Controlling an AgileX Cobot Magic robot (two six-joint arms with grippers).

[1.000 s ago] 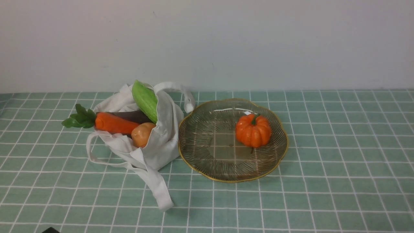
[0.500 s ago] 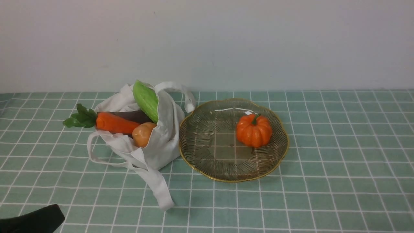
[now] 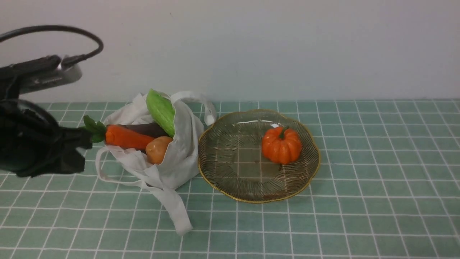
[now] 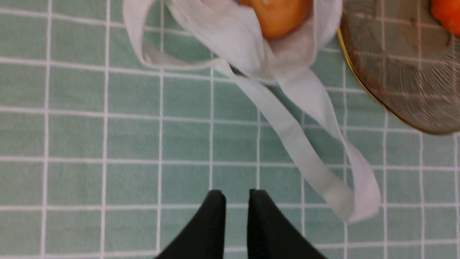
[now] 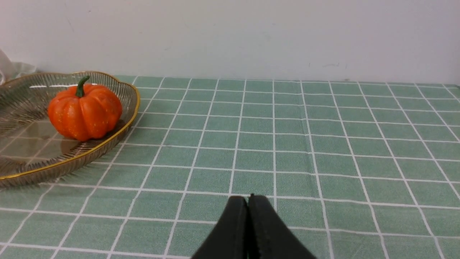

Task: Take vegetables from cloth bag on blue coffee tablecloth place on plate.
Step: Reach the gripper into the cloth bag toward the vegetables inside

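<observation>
The off-white cloth bag (image 3: 183, 151) lies on the blue coffee tablecloth (image 3: 377, 180), left of the plate (image 3: 251, 199). Vegetables stick out of its mouth: an orange carrot (image 3: 125, 137), a dark eggplant (image 3: 147, 128), a light-green gourd (image 3: 161, 111) and a tan potato (image 3: 157, 149). My left arm (image 3: 36, 144) hangs at the left, its dark end beside the carrot's leaves. In the left wrist view my left gripper (image 4: 237, 196) shows a narrow gap and nothing between its fingers, above bare cloth short of the bag's strap (image 4: 298, 151). My right gripper (image 5: 248, 198) is shut and empty, over cloth right of the plate.
An orange toy pumpkin (image 3: 281, 144) sits on the right half of the plate. A pale wall runs along the far edge of the cloth. One bag strap trails toward the front of the table.
My left arm has come up from the lower left corner of the front view to beside the bag. Bag, vegetables, plate and pumpkin have not moved.
</observation>
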